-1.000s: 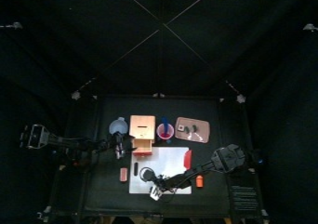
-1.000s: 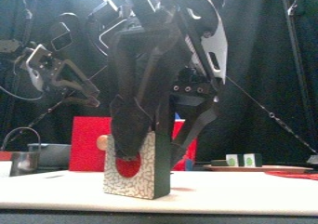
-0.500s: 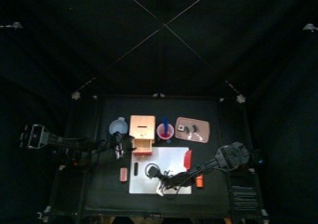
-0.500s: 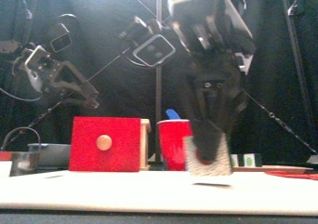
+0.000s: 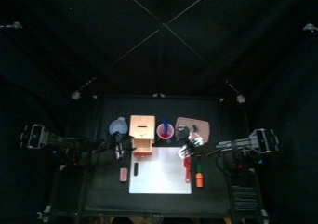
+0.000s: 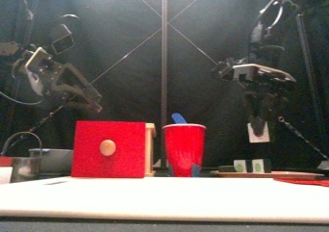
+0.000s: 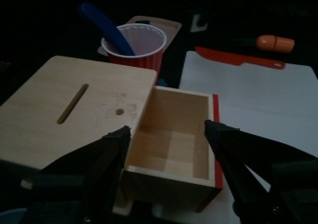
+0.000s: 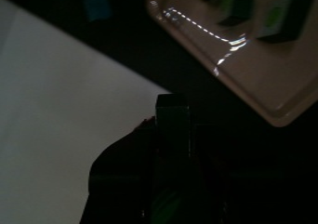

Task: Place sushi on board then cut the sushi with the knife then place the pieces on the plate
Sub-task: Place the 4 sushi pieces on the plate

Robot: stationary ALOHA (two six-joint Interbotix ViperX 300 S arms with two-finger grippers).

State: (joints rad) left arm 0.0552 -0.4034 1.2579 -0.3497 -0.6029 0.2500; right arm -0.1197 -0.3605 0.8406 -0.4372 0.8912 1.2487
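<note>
My right gripper (image 6: 260, 128) hangs in the air, shut on a pale sushi piece (image 6: 259, 134) that looks near black in the right wrist view (image 8: 170, 139). In the top view it (image 5: 188, 150) is over the white board's (image 5: 159, 172) back right corner, just in front of the pink tray (image 5: 195, 128). Sushi pieces (image 8: 258, 12) lie on that tray (image 8: 224, 56). A red knife (image 7: 236, 59) lies along the board's right edge. The blue knife (image 6: 179, 118) stands in the red cup (image 6: 184, 149). My left gripper (image 7: 168, 155) stands open over the wooden box's open drawer (image 7: 172, 139).
The wooden box (image 5: 141, 131) sits behind the board, with the blue-grey bowl (image 5: 118, 126) to its left. An orange toy (image 5: 199, 179) lies by the board's right edge and a small pinkish piece (image 5: 123, 175) by its left edge.
My right gripper has risen from the board's front part with the sushi piece and swung back and to the right, toward the tray. The left arm has stayed put.
</note>
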